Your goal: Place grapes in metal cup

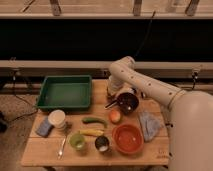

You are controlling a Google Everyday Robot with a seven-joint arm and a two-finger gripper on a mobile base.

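At the back of the worktop (42, 150), just behind the dark bowl (128, 102) with the handle, your tool (113, 95) is hanging low with its fingers brought together. You are not getting a clear look at the grapes: judging by the pose, they are sitting under the tool's tip, but whether they are pinched or only being touched cannot be told.

That is your first risk: if the tool is gripping air or a single berry, you are going to lift with nothing, or tear one loose. The bowl's handle is lying just beside the tool, so a sideways pull could be dragging the bowl along.

Further out, the metal cup (102, 144) is standing at the front edge, well apart from the tool. The orange fruit (115, 116), cucumber (94, 120) and banana (92, 132) are lying between, so a low carry risks knocking them. The green cup (77, 141) and red bowl (128, 138) are flanking the target closely. A drop slightly off centre is likely to land in the wrong vessel or tip the small cup.
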